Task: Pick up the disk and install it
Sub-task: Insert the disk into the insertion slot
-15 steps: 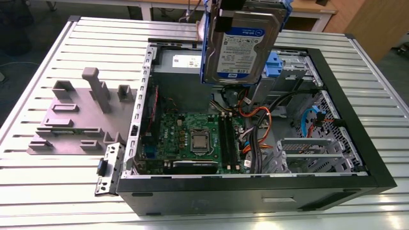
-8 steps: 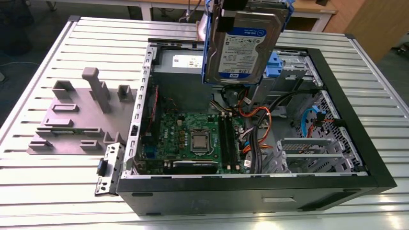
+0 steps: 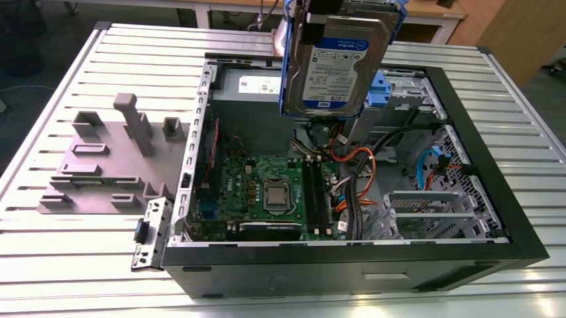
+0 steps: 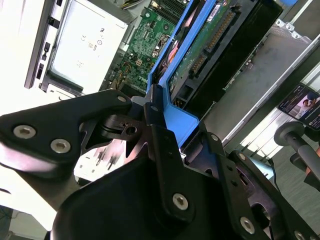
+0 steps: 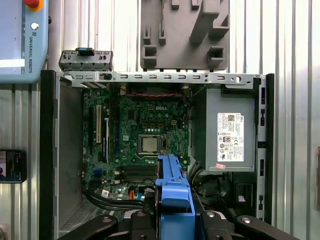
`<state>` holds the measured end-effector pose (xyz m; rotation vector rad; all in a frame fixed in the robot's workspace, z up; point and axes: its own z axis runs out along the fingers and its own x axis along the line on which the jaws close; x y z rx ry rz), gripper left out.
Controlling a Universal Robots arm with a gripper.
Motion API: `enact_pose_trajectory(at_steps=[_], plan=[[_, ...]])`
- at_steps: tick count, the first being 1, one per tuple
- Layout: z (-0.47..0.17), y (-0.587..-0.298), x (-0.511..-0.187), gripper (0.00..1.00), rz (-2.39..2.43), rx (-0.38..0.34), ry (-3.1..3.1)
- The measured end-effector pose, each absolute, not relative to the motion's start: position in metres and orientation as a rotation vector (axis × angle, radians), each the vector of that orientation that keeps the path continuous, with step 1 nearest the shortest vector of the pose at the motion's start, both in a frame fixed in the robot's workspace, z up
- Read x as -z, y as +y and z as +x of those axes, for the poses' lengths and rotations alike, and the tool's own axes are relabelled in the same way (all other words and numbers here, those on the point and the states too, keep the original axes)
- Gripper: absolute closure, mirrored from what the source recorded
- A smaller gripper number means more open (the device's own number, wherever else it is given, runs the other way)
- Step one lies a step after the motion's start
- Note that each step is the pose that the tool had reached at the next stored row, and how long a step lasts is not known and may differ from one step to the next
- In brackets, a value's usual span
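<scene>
Hardware in mid-air: read the exterior view from its left and you first meet a grey moulded fixture (image 3: 97,165) with upright posts, lying on the ribbed table (image 3: 53,265). Next comes the open computer case (image 3: 354,271), lying on its side. Inside it, from that view's left, sit the green motherboard (image 3: 265,185) with its square processor socket, then a tangle of orange and black cables (image 3: 354,172), then a bare metal drive cage (image 3: 425,209) toward the exterior view's right. The grey power supply (image 3: 256,83) fills a far corner.

The disk (image 3: 340,66) hangs label-out above the far side of the case, touching nothing below. In the second wrist view the gripper (image 4: 160,115) is pinched onto the blue plastic rail at the disk's end.

Treat the disk as a dense, rigid slab, probably heavy for its size. Its metal shell looks smooth and likely slippery, and it should tolerate knocks poorly. Its green circuit board lies exposed on one face, so you should not squeeze there. The blue rails are the sensible hold, though plastic may flex under the load.
</scene>
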<state>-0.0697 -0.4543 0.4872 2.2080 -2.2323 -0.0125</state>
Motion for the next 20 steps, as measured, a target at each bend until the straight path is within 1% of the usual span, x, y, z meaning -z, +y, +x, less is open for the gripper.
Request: enact_pose_trajectory(at_steps=[5, 20], plan=[[-0.07, -0.456, -0.487, 0.64, 2.208, 0.013, -2.232], [-0.07, -0.476, -0.487, 0.64, 2.208, 0.013, -2.232]])
